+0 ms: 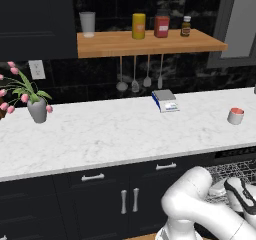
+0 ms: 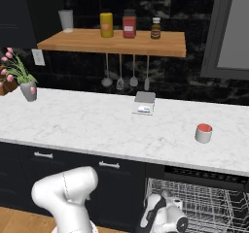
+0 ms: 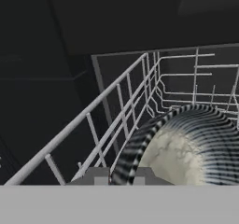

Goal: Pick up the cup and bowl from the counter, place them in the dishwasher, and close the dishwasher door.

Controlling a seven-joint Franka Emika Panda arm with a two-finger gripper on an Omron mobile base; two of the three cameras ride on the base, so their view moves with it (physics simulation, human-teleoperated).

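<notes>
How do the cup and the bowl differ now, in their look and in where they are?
The cup is small and white with a red inside, while the bowl is wider, with black-and-white stripes on its rim and outside. The cup stands upright on the counter, while the bowl is tilted, down in the dishwasher rack, with the gripper shut on its rim. Both are round, open vessels.

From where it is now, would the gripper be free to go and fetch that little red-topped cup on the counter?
Probably not yet: the gripper is shut on the striped bowl, low in the dishwasher rack. The cup itself stands unobstructed on the counter.
</notes>
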